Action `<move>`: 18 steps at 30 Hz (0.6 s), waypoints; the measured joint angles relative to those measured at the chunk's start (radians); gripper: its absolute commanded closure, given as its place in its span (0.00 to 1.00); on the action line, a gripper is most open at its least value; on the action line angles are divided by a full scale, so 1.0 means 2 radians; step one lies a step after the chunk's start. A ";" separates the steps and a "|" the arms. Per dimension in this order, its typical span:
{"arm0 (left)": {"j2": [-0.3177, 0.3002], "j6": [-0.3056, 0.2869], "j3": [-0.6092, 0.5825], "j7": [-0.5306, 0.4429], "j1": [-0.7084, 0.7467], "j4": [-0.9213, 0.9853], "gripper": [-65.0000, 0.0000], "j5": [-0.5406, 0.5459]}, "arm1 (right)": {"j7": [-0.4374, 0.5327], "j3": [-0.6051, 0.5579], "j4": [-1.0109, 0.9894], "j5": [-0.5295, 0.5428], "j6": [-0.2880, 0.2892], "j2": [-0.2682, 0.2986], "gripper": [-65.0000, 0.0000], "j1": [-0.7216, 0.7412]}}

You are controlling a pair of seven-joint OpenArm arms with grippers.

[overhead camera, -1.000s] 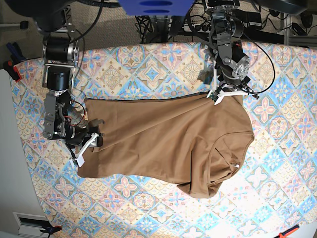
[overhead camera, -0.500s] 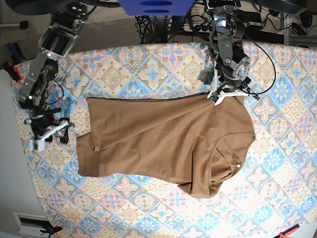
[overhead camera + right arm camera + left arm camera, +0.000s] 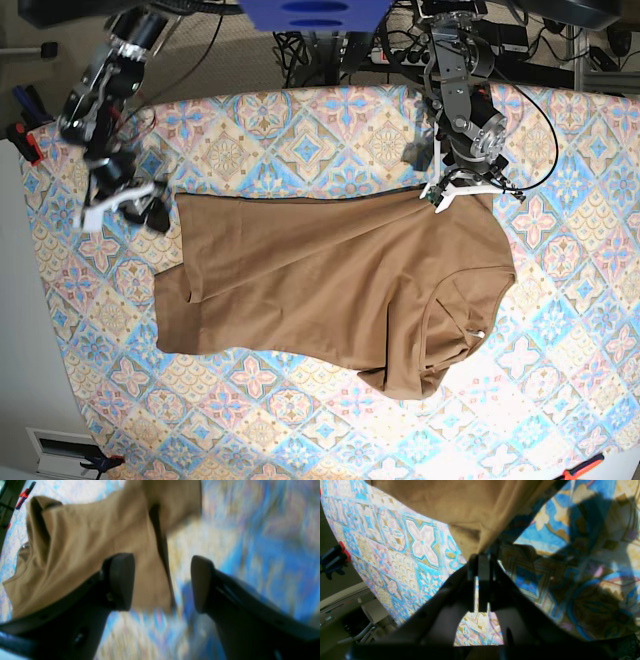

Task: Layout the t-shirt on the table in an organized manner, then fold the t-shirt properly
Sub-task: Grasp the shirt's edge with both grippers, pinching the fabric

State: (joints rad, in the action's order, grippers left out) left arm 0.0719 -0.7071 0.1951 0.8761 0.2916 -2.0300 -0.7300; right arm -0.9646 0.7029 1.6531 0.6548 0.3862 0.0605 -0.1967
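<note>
Since letting go of the t-shirt's (image 3: 340, 285) lower hem corner, the right tool (image 3: 125, 207) has swung up, jaws wide and empty, beside the upper hem corner, so I judge the layout unfinished. The shirt lies crumpled mid-tabletop (image 3: 300, 130), one sleeve tucked under. The left tool (image 3: 440, 195) stays clamped on the shoulder edge; its pinch is shadowed.

One t-shirt (image 3: 330, 280), one table (image 3: 560, 400) — two grippers (image 3: 125, 205).
</note>
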 measured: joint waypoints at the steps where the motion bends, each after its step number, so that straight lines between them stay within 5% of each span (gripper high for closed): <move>1: 0.000 0.000 0.000 0.000 0.000 0.000 1.00 0.000 | -0.006 0.000 -0.001 0.000 -0.002 -0.002 0.47 -0.007; 18: 0.000 0.000 0.000 0.000 0.000 0.000 1.00 0.000 | 0.031 0.002 -0.091 0.025 0.008 -0.019 0.47 -0.010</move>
State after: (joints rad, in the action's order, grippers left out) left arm 0.0719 -0.7071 0.1951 0.8757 0.2913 -2.0300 -0.7300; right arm -0.9028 0.7071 1.4719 0.7040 0.4023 0.0227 -0.2157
